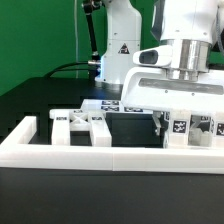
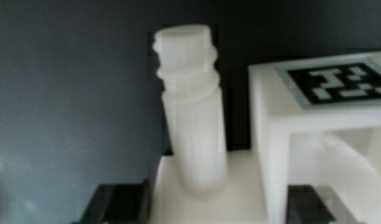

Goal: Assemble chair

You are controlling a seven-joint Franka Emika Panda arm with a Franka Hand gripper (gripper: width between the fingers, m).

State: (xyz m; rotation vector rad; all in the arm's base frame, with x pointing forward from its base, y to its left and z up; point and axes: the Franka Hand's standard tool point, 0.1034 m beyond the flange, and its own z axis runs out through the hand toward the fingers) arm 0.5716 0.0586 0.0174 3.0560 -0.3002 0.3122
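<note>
Wrist view first, since it's the closest look. The hand (image 2: 213, 205) has its dark fingers (image 2: 116, 200) sitting either side of one side post of a white tagged chair frame (image 2: 190, 110). They look narrowed in around it, but the pads are blurry at the picture's edge, so I honestly can't tell if they're biting yet. The post runs out away from the fingers and ends in a ribbed tip. The tagged part just beside it belongs to the same piece.

My read is that the step in hand is grabbing that frame by the post. To do it well, I'd want the post centred between the pads and square to them, with the ribbed tip left free, since that end probably goes into another part. Then lift straight up so the whole frame comes along.

Exterior view, front to back: the long white border frame (image 1: 110, 150) runs across the front. Behind it the chair isn't built yet. Some loose chair parts (image 1: 82, 124) lie on the black bench (image 1: 25, 100) toward the exterior view's left, and more sit under the hand on the right. Behind that is the white arm (image 1: 185, 40), with a green backdrop (image 1: 35, 35) furthest back.
</note>
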